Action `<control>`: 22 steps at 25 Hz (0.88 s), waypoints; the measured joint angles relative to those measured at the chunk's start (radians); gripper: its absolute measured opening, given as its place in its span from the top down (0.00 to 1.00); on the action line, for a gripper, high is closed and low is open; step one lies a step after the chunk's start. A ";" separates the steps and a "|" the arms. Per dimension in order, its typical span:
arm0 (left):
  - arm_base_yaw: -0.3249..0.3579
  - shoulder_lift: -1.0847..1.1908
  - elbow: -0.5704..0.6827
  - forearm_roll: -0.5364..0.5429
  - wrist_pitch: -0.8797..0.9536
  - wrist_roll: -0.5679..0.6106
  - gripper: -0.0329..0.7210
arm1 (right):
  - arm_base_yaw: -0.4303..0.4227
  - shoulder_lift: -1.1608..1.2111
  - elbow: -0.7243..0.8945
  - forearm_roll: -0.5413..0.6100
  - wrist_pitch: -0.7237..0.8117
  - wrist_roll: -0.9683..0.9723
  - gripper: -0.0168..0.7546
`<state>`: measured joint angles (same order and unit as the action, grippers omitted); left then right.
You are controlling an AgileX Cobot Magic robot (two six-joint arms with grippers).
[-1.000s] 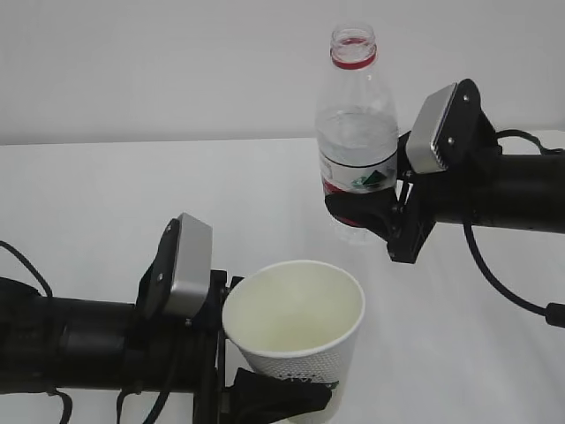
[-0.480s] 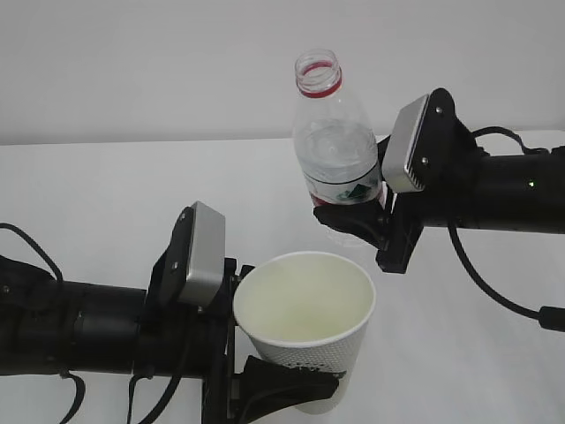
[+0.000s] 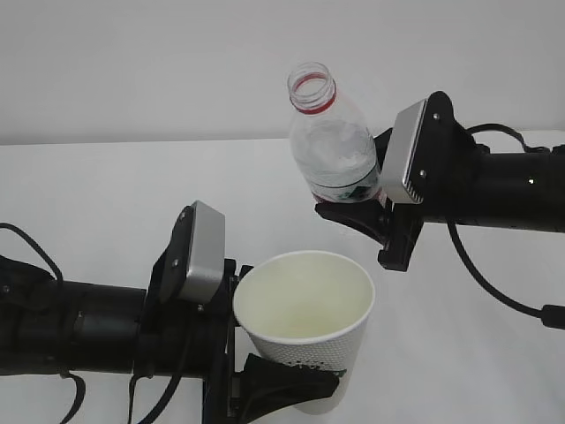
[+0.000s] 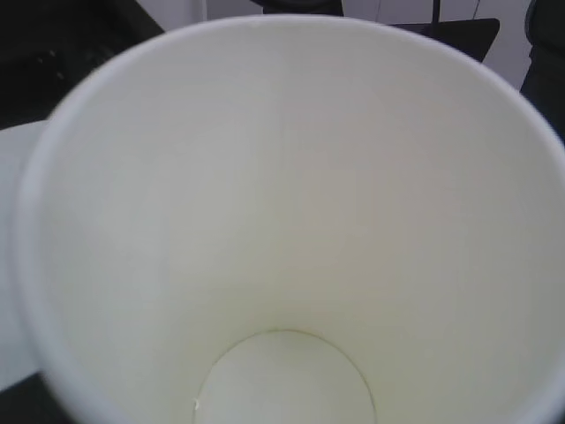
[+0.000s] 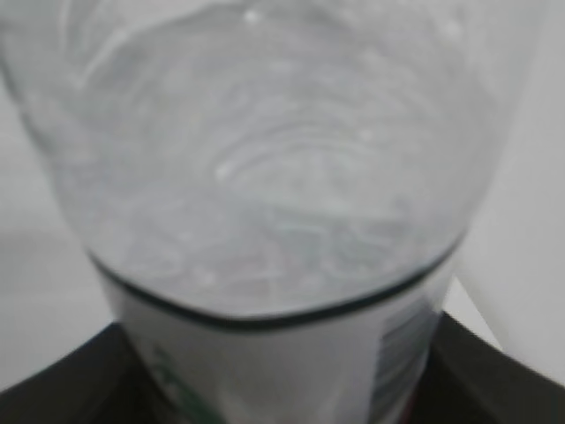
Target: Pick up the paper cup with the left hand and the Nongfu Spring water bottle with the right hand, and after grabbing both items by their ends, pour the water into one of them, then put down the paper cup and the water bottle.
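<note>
The bottle's (image 3: 334, 146) label is mostly hidden by the right hand (image 3: 357, 210) grasping it; the left hand (image 3: 274, 384) grips the cup (image 3: 305, 331), its lettering unreadable.

A bare robot test bench in a lab or studio rather than any lived-in room; the white table (image 3: 106, 203) is the landmark, a plain matte surface filling the lower view; directly behind the table rises a blank pale grey-white wall (image 3: 159, 62), unmarked, meeting the tabletop in one straight seam; above the table reach two black robot arms with silver-grey blocks and trailing black cables (image 3: 494, 283), one from each side; the lighting is even and flat; at the top edge of the left wrist view are dark shapes too indistinct to name.
</note>
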<state>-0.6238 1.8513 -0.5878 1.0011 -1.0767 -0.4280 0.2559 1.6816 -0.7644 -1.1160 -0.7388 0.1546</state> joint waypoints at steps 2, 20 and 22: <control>0.000 0.000 0.000 -0.002 0.000 -0.002 0.24 | 0.000 0.000 0.000 0.029 0.000 -0.038 0.37; 0.066 0.000 0.000 0.002 0.000 -0.004 0.24 | 0.000 0.000 0.000 0.206 0.008 -0.343 0.37; 0.066 0.000 0.000 0.002 0.000 -0.004 0.24 | 0.000 0.000 0.000 0.221 0.012 -0.378 0.37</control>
<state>-0.5577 1.8513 -0.5878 1.0035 -1.0767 -0.4318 0.2559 1.6816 -0.7644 -0.8952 -0.7270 -0.2235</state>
